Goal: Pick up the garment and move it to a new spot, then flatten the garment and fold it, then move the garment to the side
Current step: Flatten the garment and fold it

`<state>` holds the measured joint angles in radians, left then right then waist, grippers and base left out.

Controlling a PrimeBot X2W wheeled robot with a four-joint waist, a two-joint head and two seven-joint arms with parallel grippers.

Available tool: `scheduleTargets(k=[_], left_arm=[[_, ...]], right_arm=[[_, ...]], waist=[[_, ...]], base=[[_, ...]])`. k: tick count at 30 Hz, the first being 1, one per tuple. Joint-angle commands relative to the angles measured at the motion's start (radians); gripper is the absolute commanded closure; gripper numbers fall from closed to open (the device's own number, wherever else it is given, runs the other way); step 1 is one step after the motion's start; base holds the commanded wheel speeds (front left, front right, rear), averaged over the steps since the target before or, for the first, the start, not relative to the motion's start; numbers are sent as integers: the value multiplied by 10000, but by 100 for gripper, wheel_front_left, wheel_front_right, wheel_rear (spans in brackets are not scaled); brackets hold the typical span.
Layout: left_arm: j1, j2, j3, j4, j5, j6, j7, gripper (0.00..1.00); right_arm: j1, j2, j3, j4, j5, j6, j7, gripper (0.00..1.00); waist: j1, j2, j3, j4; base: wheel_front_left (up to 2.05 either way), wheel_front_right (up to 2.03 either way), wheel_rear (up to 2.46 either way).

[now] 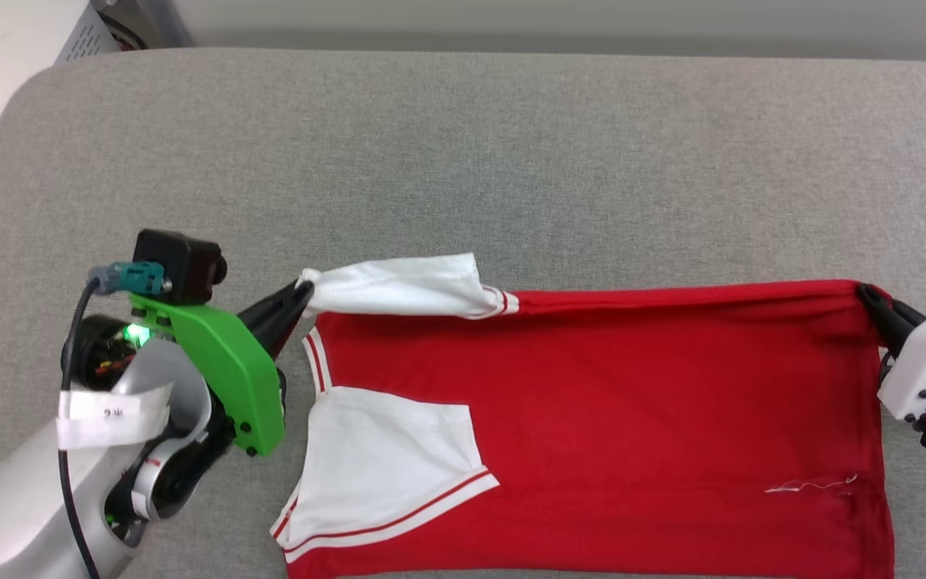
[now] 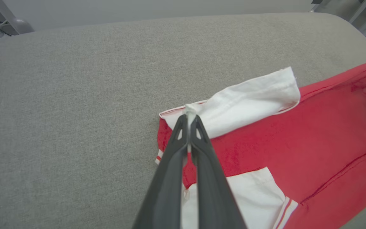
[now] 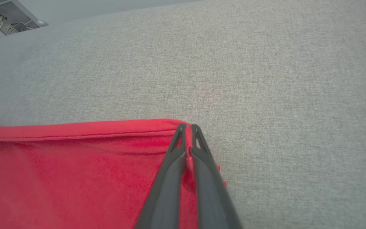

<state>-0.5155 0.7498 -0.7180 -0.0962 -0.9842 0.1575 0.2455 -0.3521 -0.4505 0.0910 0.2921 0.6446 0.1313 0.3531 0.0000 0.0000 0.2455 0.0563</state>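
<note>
The garment [image 1: 632,402] lies spread lengthwise along the near half of the grey cloth-covered table [image 1: 463,161], collar end to the left and hem end to the right, with a plain red face up. The left fingers [image 1: 290,301] are pressed together on the tip of the far white sleeve [image 1: 407,288], which is drawn out to the left and lifted slightly off the red body. The right fingers [image 1: 877,305] are clamped on the far right corner of the hem. The far edge of the cloth runs fairly straight between the two grips.

The whole far half of the table is bare up to its far edge, and the rounded far left corner [image 1: 37,88] also has open cloth. The left arm, with its green bracket [image 1: 222,362], fills the strip left of the collar end. On the right, the hem end comes close to the side of the head view, where the table's right edge is cut off.

The garment's near edge runs off the bottom of the head view, so how close it lies to the table's near edge cannot be told. The near white sleeve [image 1: 387,466] lies flat, folded over the body. A thin pale thread [image 1: 813,485] sits near the hem. How much cloth is pinched inside either grip is hidden.
</note>
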Motion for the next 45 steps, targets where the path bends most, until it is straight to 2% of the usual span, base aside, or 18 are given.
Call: scheduleTargets(k=[1,9,18,25,34,35,36,37,45], left_arm=[[319,78,-44,-96,-106,126,-80,100],[1701,328,-284,-592,-357,590,-244,100],[2995,614,-771,-714,-571,897,-113,100],[3298,608,-1174,-419,-517,858,129,100],[3062,270,-1480,366,-389,524,270,100],[3031,228,-1496,443,-378,490,262,72],[3008,198,-1516,497,-363,461,260,0],[2986,165,-1550,564,-360,429,292,0],[3012,-8,-1332,784,-426,455,-182,0]], right_arm=[[316,50,-139,-152,149,-6,-159,100],[2070,151,-444,-1280,773,-6,-611,100],[3694,-114,-169,-2105,1410,-6,-79,100],[4197,-823,450,-2466,1327,-6,451,100],[4188,-1514,1208,-2385,867,-6,610,100],[4154,-1542,1273,-2336,844,-6,622,100],[4124,-1548,1314,-2291,838,-6,641,59],[4078,-1549,1364,-2259,821,-6,638,0],[4031,-1594,1540,-2139,930,-6,888,0]], waist=[[0,0,-380,134],[0,0,-810,216],[0,0,-1025,121],[0,0,-1007,50],[0,0,-910,55],[0,0,-896,54],[0,0,-884,54],[0,0,-875,53],[0,0,-1246,40]], base=[[0,0,0],[0,0,0],[0,0,0],[0,0,0],[0,0,0],[0,0,0],[0,0,0],[0,0,0],[0,0,0]])
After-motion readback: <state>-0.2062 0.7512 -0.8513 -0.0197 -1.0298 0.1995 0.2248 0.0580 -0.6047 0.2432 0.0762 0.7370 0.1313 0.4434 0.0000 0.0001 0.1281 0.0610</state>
